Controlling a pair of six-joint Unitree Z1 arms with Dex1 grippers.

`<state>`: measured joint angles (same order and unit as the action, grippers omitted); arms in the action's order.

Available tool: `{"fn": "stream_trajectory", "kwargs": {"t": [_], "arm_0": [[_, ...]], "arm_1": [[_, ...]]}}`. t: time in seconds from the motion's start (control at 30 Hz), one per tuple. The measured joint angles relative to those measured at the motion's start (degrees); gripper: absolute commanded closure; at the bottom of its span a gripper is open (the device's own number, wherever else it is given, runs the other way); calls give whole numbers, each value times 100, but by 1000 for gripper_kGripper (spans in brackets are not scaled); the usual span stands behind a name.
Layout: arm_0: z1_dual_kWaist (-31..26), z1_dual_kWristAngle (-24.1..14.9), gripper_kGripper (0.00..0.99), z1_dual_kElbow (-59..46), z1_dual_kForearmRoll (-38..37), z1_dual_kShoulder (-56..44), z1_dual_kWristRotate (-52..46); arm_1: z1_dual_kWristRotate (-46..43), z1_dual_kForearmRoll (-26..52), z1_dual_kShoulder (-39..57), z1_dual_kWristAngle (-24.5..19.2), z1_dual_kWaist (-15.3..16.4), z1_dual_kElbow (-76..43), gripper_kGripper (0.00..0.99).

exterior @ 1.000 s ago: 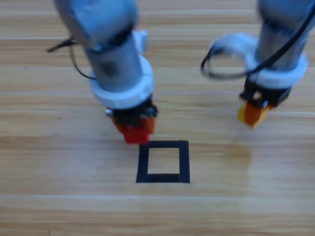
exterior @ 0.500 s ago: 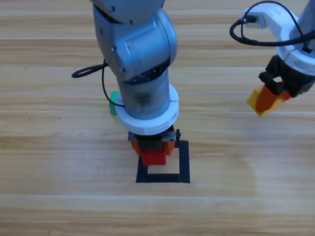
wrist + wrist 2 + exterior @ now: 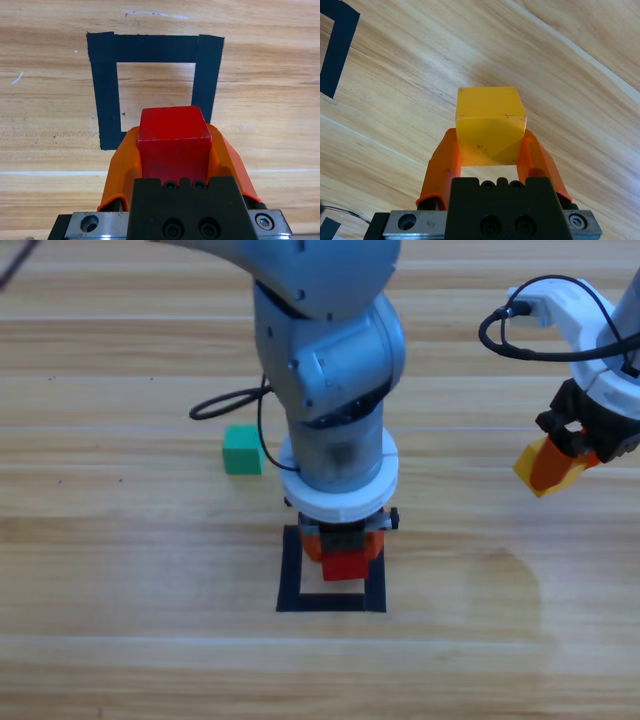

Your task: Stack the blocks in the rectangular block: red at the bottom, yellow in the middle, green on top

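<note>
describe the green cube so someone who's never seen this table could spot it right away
Start at the black tape square near the middle of the wooden table, where the left gripper holds the red cube. Look up and left of it: the green cube sits alone on bare wood, the only cube no gripper holds.

Red cube (image 3: 173, 135), yellow cube (image 3: 490, 131), green cube (image 3: 242, 450) (teal-tinged), black tape outline (image 3: 291, 568).
</note>
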<state>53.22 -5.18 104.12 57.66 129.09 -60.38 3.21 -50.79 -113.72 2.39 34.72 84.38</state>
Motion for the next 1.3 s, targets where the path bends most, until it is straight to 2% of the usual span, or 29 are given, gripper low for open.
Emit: {"fn": "stream_trajectory", "kwargs": {"t": [0.3,0.83,1.3], "arm_0": [[1,0,964,115,0,166,9],[-54,0,964,-347,-186,165,281],[-75,2,962,-278,-198,165,293]], "arm_1": [[-48,3,0,204,-1,-50,990],[-89,3,-1,258,-1,-53,990],[-205,3,-5,442,-1,-54,990]]}}
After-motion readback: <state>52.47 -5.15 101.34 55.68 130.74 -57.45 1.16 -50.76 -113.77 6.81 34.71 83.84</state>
